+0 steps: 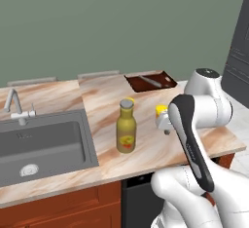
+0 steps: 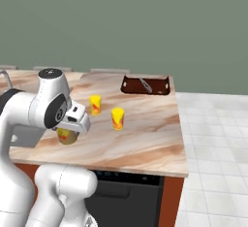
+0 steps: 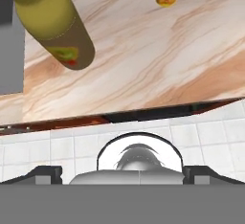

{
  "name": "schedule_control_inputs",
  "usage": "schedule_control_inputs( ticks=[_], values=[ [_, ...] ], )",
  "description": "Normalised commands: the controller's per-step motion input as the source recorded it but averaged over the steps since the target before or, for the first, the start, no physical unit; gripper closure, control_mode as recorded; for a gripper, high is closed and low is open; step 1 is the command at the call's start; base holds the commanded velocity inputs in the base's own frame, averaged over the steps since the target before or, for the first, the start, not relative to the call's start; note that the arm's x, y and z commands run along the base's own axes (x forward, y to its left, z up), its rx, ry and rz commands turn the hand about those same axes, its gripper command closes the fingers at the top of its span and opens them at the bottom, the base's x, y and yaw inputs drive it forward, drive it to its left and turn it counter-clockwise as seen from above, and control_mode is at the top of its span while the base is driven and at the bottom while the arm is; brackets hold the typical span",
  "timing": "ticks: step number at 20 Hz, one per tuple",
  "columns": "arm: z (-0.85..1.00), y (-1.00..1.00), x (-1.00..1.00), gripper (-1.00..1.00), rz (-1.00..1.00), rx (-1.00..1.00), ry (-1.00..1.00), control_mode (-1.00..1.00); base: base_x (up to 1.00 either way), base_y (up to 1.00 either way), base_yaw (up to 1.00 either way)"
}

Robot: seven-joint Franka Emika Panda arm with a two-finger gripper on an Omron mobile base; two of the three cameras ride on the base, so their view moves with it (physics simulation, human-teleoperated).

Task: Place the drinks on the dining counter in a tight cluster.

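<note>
One of the drinks, a fat olive-yellow bottle [image 1: 126, 127] with a grey cap, stands upright on the dining counter [image 1: 155, 146] just right of the sink. In the hand view this bottle [image 3: 53, 27] lies at the upper left, away from the fingers. My gripper [image 3: 128, 173] hangs open above the counter's front edge, to the right of the bottle, with nothing between its fingertips [image 3: 45, 173]. From the right base view the hand [image 2: 77, 118] covers most of the bottle [image 2: 67, 137].
Two small yellow cups [image 2: 95, 104] [image 2: 117, 118] stand on the marbled counter behind the hand. A brown tray [image 1: 151, 81] with a knife sits at the far edge. The dark sink [image 1: 39, 144] and silver tap [image 1: 14, 106] are at left. Tiled floor [image 2: 213, 143] lies to the right.
</note>
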Motion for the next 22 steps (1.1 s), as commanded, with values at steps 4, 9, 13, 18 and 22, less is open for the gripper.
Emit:
schedule_control_inputs(
  ticks=[4, 9, 13, 18, 22],
  values=[
    [0.0, 0.0, 0.0, -1.0, 0.0, 0.0, 0.0, 1.0, -0.59, -0.13, -0.02],
    [0.0, 0.0, 0.0, -1.0, 0.0, 0.0, 0.0, 1.0, -0.4, -0.03, -0.49],
    [0.0, 0.0, 0.0, -1.0, 0.0, 0.0, 0.0, 1.0, -0.19, 0.01, -0.74],
    [0.0, 0.0, 0.0, -1.0, 0.0, 0.0, 0.0, 1.0, -0.06, 0.04, -0.85],
    [0.0, 0.0, 0.0, -1.0, 0.0, 0.0, 0.0, 1.0, 0.0, 0.05, -0.95]
  ],
)
